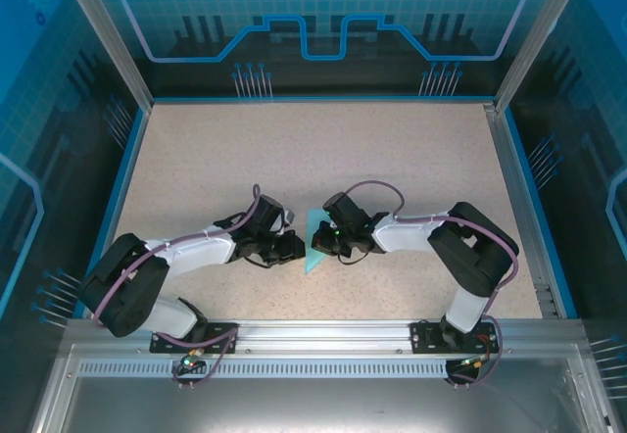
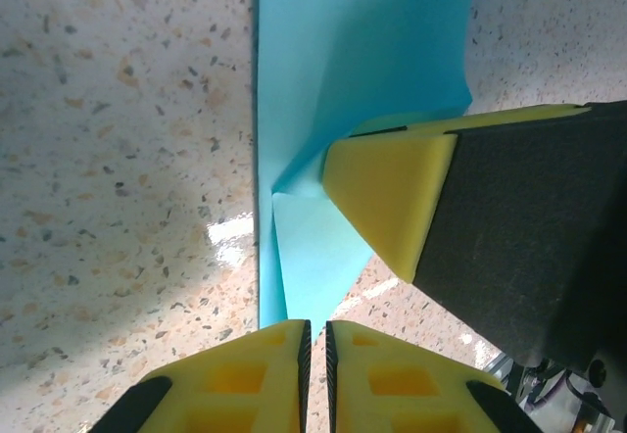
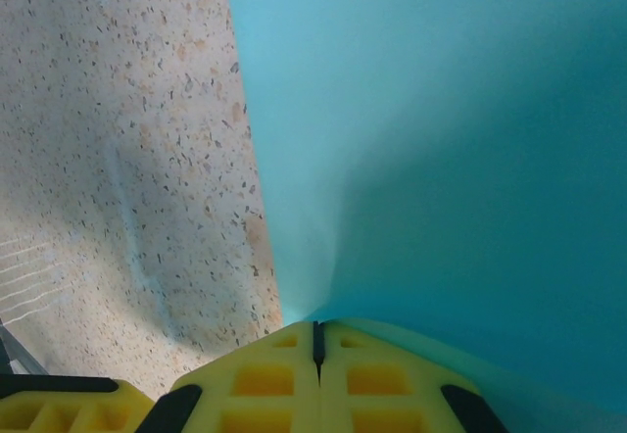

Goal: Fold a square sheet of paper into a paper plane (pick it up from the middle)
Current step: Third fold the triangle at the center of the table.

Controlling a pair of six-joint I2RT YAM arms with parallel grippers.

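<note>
A light cyan sheet of paper (image 1: 313,257), partly folded, is seen near the middle of the speckled table (image 1: 392,149), between the two grippers. From the top camera, its long axis is laid roughly from the far side to the near side, and the shape is narrowed to a point toward the arms' bases.

The paper is matte and unmarked. In the left wrist view (image 2: 362,51) creases are seen meeting at a small folded flap. In the right wrist view (image 3: 441,110) the paper is seen lifted in a smooth curve off the table.

The right gripper (image 1: 328,242) is clamped on the sheet, its yellow fingers (image 3: 284,374) pressed together. The left gripper (image 1: 297,249) is drawn almost closed, with a thin slit left between its fingers (image 2: 245,374). The paper's lower corner lies free, still short of being met by their tips.
</note>
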